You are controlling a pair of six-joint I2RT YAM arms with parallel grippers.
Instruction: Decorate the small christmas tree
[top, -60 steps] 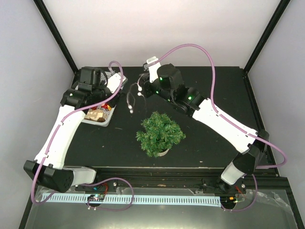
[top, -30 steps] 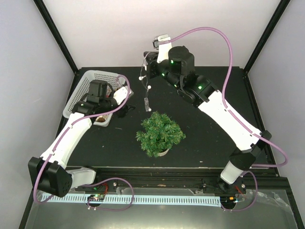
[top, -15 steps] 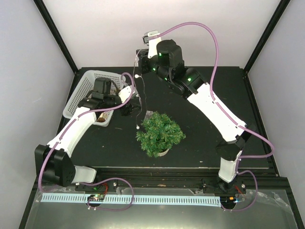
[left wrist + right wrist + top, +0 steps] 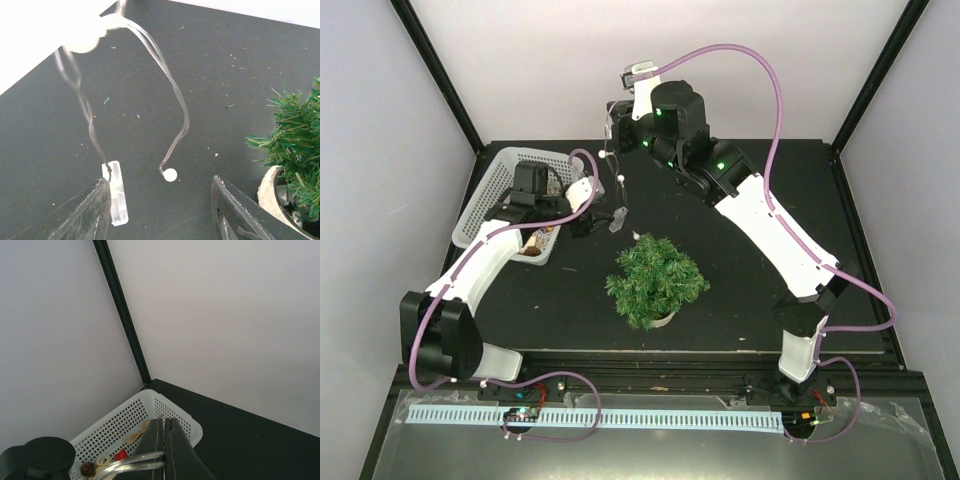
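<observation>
Small christmas tree (image 4: 656, 278): stood upright, undecorated. Beaded wire strand (image 4: 170, 85): hung just beyond the tree's left side, likely for draping over it. Right gripper (image 4: 164, 422): high behind the tree, fingers pinched on the strand. Left gripper (image 4: 160, 182): left of the tree, fingers wide, empty, flanking the strand's loose end, apparently to guide it.

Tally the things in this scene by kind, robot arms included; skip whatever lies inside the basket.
Small dark-green bushy artificial christmas tree in a cream pot: 1
White perforated plastic basket: 1
Clear wire string with small white bulbs: 1
White robot arms, left and right: 2
Total: 5
</observation>
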